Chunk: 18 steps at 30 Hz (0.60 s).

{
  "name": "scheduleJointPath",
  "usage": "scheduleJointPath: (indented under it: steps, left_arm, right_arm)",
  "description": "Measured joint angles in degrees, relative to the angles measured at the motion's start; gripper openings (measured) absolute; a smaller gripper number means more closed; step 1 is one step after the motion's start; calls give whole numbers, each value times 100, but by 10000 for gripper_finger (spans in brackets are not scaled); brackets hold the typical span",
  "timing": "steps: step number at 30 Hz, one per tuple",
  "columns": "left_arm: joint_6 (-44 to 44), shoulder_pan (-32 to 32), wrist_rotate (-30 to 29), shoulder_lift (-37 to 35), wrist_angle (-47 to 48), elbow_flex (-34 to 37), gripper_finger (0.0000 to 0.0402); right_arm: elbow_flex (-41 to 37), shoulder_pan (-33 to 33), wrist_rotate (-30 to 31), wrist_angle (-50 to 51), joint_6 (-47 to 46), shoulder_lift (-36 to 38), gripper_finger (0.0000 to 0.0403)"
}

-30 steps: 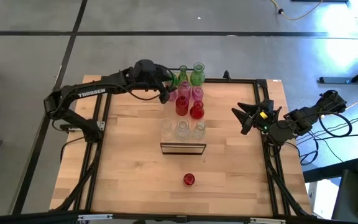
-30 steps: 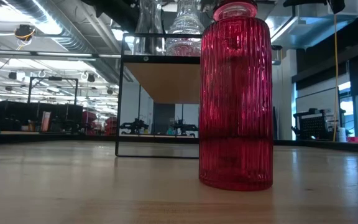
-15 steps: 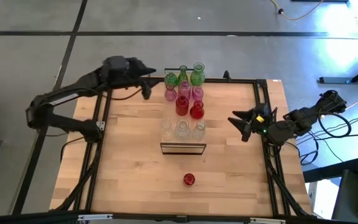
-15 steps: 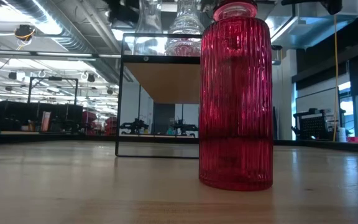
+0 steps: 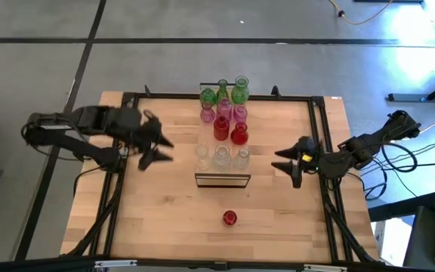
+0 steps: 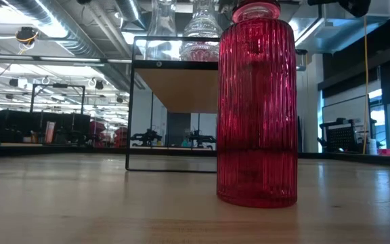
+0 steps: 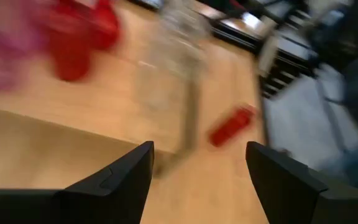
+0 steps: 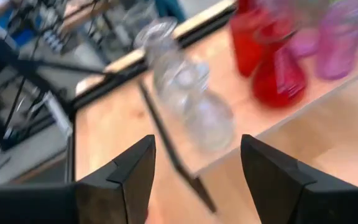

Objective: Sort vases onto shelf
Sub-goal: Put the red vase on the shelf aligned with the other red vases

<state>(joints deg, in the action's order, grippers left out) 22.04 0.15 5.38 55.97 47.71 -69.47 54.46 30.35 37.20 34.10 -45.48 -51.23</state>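
From above, the left gripper hangs over the left part of the counter, its fingers spread and holding nothing, well apart from the vases. A second ago it stood at the far edge right beside the green and pink vases; it has since swung back toward its own side. Its wrist camera, blurred, looks between the open fingers across the wood to the clear vases and the lone red vase, which looks tilted in that picture.

In the middle, the shelf runs back from its dark-framed end, carrying the clear vases, then the red vases, pink vases and green vases. The lone red vase stands off the shelf on the near counter. Only the low view shows its ribbed body upright on the wood, with the shelf's framed end behind.

On the right, the right gripper has crept nearer the shelf, fingers open and empty. Its wrist view shows the clear vases ahead between its fingers.
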Motion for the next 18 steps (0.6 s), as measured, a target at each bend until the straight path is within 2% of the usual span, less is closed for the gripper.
scheduleJointPath:
  steps: [3,7,10,14,18]
  left_arm:
    - [532,-904,-274,91,-146,0,250]
    - [1224,-1997,-1042,361,-337,0,250]
    - [1709,-2752,-1572,745,-889,-2,250]
    - [2182,-3553,-2106,1537,-1782,-2,250]
    - [2729,-4108,-2262,2462,-2317,-2,250]
  right_arm:
    - [0,0,-349,8,129,-115,218]
    - [0,0,-475,60,248,-204,218]
    - [0,0,-667,56,252,-217,218]
    - [-177,7,-1539,-93,273,-215,218]
    - [-515,38,-2617,-408,409,-217,218]
